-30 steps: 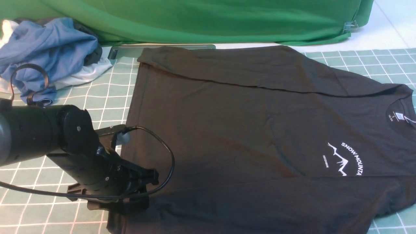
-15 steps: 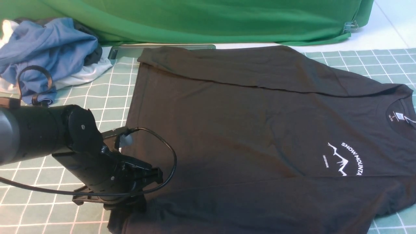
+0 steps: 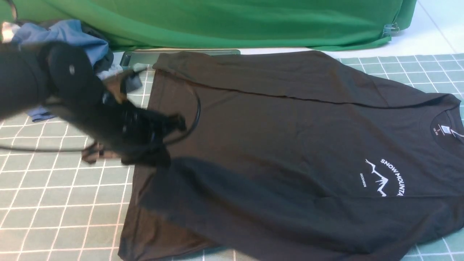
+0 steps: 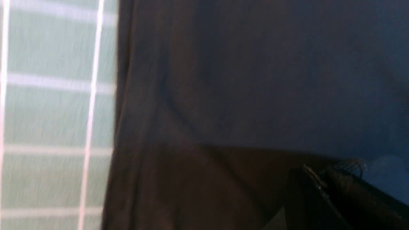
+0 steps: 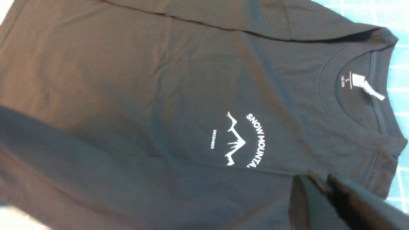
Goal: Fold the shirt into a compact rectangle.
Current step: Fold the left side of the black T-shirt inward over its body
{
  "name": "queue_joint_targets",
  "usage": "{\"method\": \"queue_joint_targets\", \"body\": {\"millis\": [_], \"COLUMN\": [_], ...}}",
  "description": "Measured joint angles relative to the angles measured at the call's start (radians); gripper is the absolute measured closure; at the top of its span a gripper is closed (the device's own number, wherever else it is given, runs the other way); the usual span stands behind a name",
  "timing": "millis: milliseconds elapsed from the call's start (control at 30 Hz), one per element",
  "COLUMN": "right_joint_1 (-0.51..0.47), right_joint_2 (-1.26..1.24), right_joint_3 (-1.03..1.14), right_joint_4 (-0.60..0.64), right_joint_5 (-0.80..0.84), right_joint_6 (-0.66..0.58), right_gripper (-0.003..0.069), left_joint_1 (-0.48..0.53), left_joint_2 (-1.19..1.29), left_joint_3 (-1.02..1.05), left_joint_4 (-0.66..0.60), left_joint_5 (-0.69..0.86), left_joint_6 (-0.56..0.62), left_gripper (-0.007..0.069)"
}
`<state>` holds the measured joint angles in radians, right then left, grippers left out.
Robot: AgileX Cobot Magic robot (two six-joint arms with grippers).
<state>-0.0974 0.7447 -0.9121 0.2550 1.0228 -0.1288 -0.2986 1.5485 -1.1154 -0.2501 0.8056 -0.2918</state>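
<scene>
One heap of blue and white clothes (image 3: 72, 32) sits far left. One green cloth (image 3: 217, 21) runs along the back. One black shirt (image 3: 290, 127) lies on the grid mat (image 3: 54, 192).

Two claws are at work. The left claw (image 3: 156, 159) is pressed together on the shirt's near hem corner and holds that flap up off the mat. Bare mat lies open left of the hem. The shirt's far edge is just beside the green cloth, and its collar end runs past the right edge.

The shirt's long axis goes left to right, hem left and collar right. The right claw (image 5: 319, 180) has its fingers close together in the air, clear of the shirt.
</scene>
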Motion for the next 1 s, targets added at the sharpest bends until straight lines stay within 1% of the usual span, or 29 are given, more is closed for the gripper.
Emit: {"method": "queue_joint_targets", "body": {"millis": [133,267,300,400,500,633,767,833,900,1000], "right_joint_1": [0.0,0.0,0.0,0.0,0.0,0.0,0.0,0.0,0.0,0.0], "right_joint_2": [0.0,0.0,0.0,0.0,0.0,0.0,0.0,0.0,0.0,0.0], "right_joint_3": [0.0,0.0,0.0,0.0,0.0,0.0,0.0,0.0,0.0,0.0], "right_joint_4": [0.0,0.002,0.005,0.009,0.011,0.012,0.012,0.012,0.012,0.013], "right_joint_5": [0.0,0.001,0.001,0.004,0.004,0.007,0.007,0.007,0.007,0.007], "right_joint_6": [0.001,0.001,0.001,0.001,0.001,0.001,0.002,0.002,0.002,0.002], "right_gripper": [0.0565,0.0559,0.0557,0.0553,0.0549,0.0543,0.0536,0.0534,0.0532,0.0528], "left_joint_1": [0.0,0.026,0.053,0.092,0.117,0.12,0.12,0.12,0.121,0.128], "left_joint_2": [0.027,0.068,0.095,0.14,0.192,0.269,0.343,0.375,0.397,0.414], "left_joint_3": [-0.086,-0.201,-0.245,-0.305,-0.33,-0.334,-0.334,-0.334,-0.336,-0.354], "left_joint_4": [0.022,0.019,0.009,-0.002,-0.003,-0.003,-0.009,-0.009,0.002,0.061], "left_joint_5": [0.001,0.011,0.024,0.033,0.023,-0.018,-0.104,-0.142,-0.169,-0.184], "left_joint_6": [-0.004,-0.006,-0.007,-0.007,-0.007,0.033,0.051,0.054,0.054,0.039], "left_gripper": [0.0596,0.0596,0.0596,0.0596,0.0596,0.0594,0.0587,0.0568,0.0531,0.0442]}}
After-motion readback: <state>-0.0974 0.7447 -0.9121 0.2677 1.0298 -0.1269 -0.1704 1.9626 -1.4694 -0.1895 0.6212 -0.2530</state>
